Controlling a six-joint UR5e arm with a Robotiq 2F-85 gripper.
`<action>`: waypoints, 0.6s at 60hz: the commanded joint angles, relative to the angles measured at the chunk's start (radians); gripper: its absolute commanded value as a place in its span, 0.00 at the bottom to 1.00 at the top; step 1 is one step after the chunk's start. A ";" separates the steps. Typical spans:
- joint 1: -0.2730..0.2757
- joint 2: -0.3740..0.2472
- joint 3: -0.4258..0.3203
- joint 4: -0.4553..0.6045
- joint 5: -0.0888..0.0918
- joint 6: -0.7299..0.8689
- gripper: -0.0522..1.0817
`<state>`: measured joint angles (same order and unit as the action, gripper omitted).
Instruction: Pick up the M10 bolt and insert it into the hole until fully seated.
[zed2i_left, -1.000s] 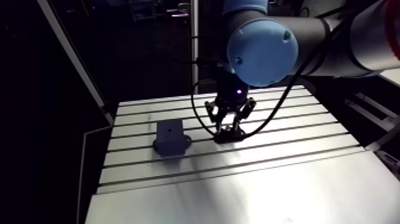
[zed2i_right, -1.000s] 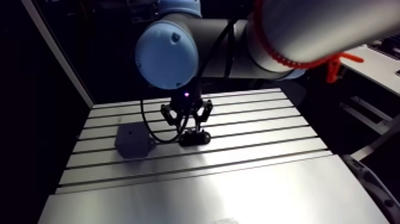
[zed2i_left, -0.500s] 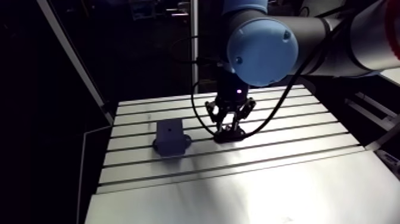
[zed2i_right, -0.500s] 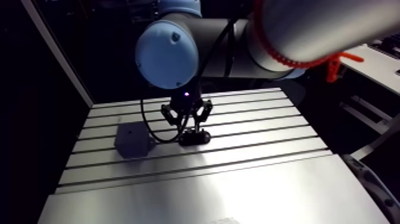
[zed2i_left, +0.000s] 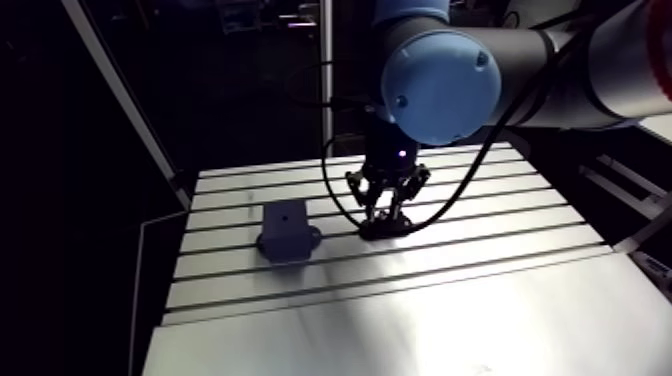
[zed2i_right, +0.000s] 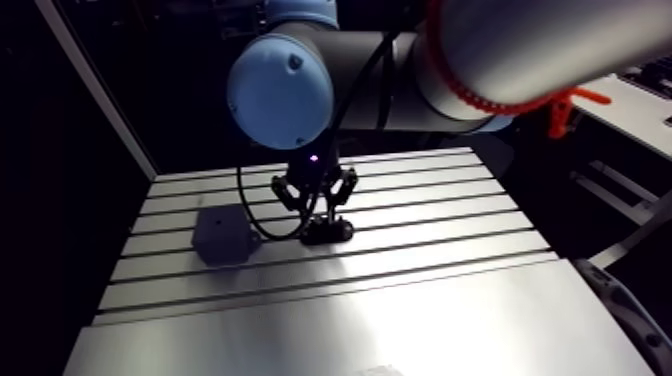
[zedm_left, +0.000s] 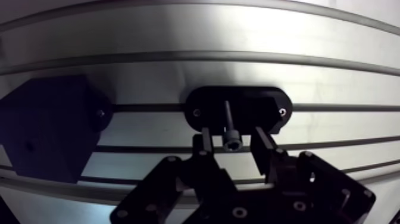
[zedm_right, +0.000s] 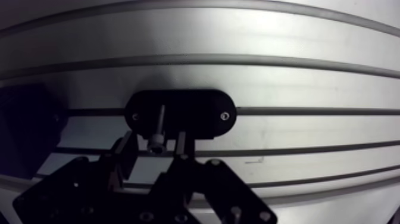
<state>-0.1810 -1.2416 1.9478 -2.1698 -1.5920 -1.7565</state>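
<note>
A slotted aluminium table (zed2i_left: 500, 300) fills the scene, its grooves running left to right.

In the arm view, the gripper (zed2i_left: 384, 214) hangs straight down over a black oval holder (zed2i_left: 386, 229) near the middle of the table. A dark block (zed2i_left: 287, 232) with a small hole in its top sits to the left of the holder, well apart from it.

In the wrist view, the oval holder lies just ahead of the gripper, across one groove. The M10 bolt (zedm_left: 229, 126) is at the holder's middle, with its socket head nearest the gripper and its thin shank reaching to the holder. The two fingers (zedm_left: 205, 144) stand apart, one on each side of the bolt head, with a gap showing on both sides. The dark block sits off to one side of the holder.
</note>
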 joint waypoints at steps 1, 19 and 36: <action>0.000 0.000 0.002 0.000 -0.001 -0.001 0.52; 0.000 0.001 0.001 0.000 -0.001 -0.001 0.55; 0.000 0.006 0.004 0.000 -0.001 -0.001 0.59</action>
<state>-0.1810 -1.2389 1.9501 -2.1699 -1.5930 -1.7572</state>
